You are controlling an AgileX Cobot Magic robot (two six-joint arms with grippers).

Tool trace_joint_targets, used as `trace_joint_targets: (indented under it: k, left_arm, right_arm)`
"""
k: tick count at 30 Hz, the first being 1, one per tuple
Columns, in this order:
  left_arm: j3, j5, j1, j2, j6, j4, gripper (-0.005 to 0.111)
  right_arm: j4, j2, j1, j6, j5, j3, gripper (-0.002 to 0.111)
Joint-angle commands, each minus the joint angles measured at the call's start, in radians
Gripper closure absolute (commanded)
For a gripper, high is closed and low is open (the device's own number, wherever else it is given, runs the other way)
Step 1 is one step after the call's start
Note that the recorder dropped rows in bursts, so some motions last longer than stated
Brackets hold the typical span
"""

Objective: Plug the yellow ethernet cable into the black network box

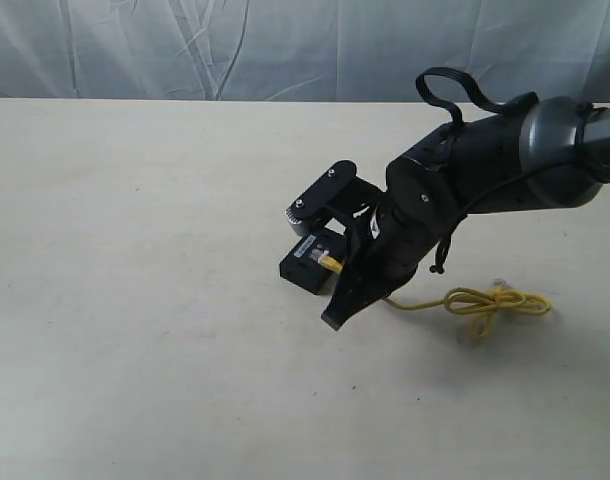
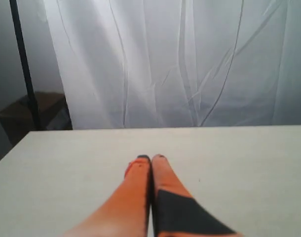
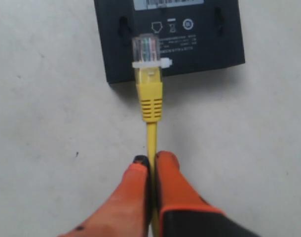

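Orange fingers (image 3: 135, 182) of the right gripper (image 3: 150, 159) are pressed together on the yellow ethernet cable (image 3: 151, 136). They pinch the cord a short way behind its yellow boot, and the cord runs on between them out of sight.

- The clear plug (image 3: 147, 48) points away from the gripper, and its tip lies over the near edge of the black network box (image 3: 200, 44). A small white piece crosses the plug just behind the clear part. The plug sits above the box's upper face, not in any socket that I can see. I cannot tell whether it touches the face or hangs just over it.
- The upper face of the box shows printed white symbols, and a barcode label (image 3: 168, 3) sits at its far edge. The box lies flat on the table (image 3: 42, 148).
- In the exterior view the right gripper (image 1: 337, 312) comes in from the right on a dark arm, angled down and to the left, with its fingers just to the right of the box (image 1: 303, 266). The plug (image 1: 330, 263) shows as a yellow spot at the box's right side.
- The cable (image 1: 420, 303) trails right from the gripper along the table to a loose loop (image 1: 490, 300), well apart from the box. A second clear plug (image 1: 501, 285) lies at the loop's far side.
- The left gripper (image 2: 150, 159) does not show in the exterior view. In its wrist view the two fingers are pressed together with nothing between them, and they hang over bare table.
- A wrinkled white curtain (image 2: 180, 59) hangs beyond the table's far edge.
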Motion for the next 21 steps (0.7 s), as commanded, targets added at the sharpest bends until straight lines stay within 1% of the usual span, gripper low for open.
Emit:
trace_joint_targets:
  k: [1,5,8,10,13,16,21]
  left_arm:
    - [-0.153,0.091,0.003,0.237,-0.001,0.032,0.107]
    - [-0.260,0.091,0.003,0.484,0.002,0.081,0.107]
    - [-0.330,0.087,0.003,0.690,0.035,0.082,0.107]
    - [-0.379,0.070,0.003,0.841,0.067,0.053,0.107]
    - [-0.455,0.044,-0.016,1.045,0.162,-0.027,0.107]
    - [-0.553,0.043,-0.049,1.235,0.298,-0.158,0.107]
    - [-0.762,0.055,-0.137,1.527,0.605,-0.390,0.107]
  right_arm:
    - [0.029,-0.008,0.000,0.000,-0.005,0.002,0.109]
    - [0.063,-0.008,0.000,0.000,-0.015,0.002,0.109]
    - [0.080,-0.008,0.000,0.000,-0.004,0.002,0.109]
    - [0.083,-0.008,0.000,0.000,0.007,0.002,0.109]
    - [0.083,-0.008,0.000,0.000,0.033,0.002,0.109]
    - [0.071,-0.008,0.000,0.000,0.056,0.002,0.109]
    - [0.045,-0.008,0.000,0.000,0.076,0.002,0.109]
